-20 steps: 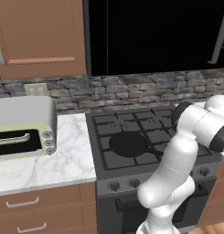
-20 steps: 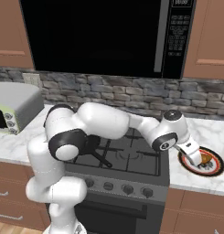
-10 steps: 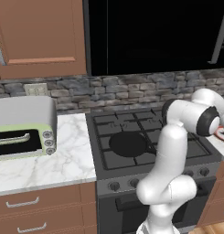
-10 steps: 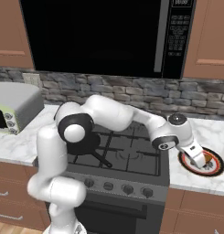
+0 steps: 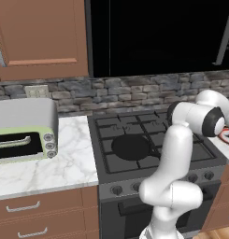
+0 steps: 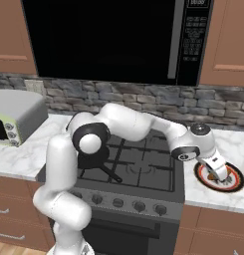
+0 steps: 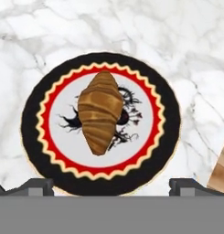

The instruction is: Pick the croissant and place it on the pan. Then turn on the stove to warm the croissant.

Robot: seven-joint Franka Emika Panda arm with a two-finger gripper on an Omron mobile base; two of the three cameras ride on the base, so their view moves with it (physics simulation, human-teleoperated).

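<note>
Croissant (image 7: pixel 100 112): untouched, lying at the middle of the plate (image 7: pixel 33 137) on the marble bench (image 7: pixel 49 27) right of the stove (image 5: pixel 148 140). Pickup, transfer and knob step all outstanding.
Gripper (image 6: pixel 219 174): hovering above the plate; jaws spread wide, tips standing within the plate's width, holding nothing.
Pan (image 6: pixel 93 162): empty, on the stove's near-left grate, well apart from the croissant.
Room: bare bench all around the plate; bench front edge close by on one side, wooden floor beyond it. Open grates between plate and pan.
</note>
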